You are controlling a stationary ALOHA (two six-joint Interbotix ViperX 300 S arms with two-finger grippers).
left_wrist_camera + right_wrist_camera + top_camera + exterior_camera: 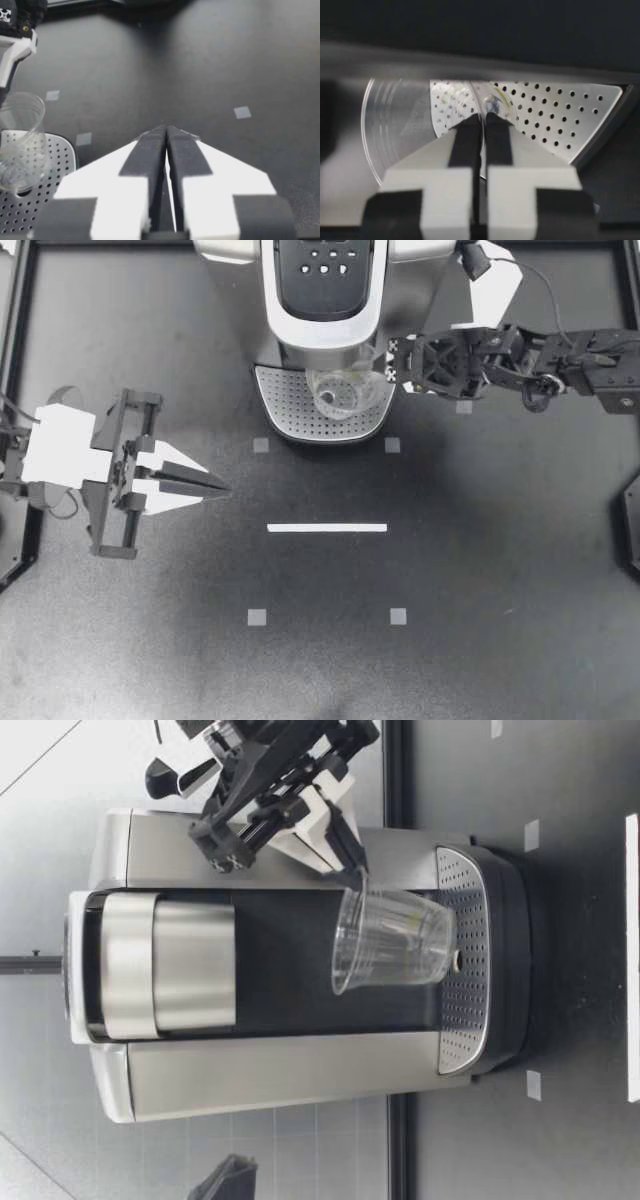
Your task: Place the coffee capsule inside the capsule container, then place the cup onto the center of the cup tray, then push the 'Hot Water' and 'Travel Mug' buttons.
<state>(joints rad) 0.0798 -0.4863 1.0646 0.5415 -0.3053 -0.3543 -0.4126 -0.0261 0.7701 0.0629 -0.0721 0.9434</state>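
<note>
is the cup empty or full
Empty: the cup is clear all the way down and the tray's holes show through it.

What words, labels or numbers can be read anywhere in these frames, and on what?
No text is legible.
Button panel: white marks, too small to read.
Marker on right gripper: a black-and-white pattern, no words.

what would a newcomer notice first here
A clear plastic cup, pinched at its rim by my right gripper, tilts over the perforated tray of the silver coffee machine. My left gripper is shut and empty over the black table.
</note>
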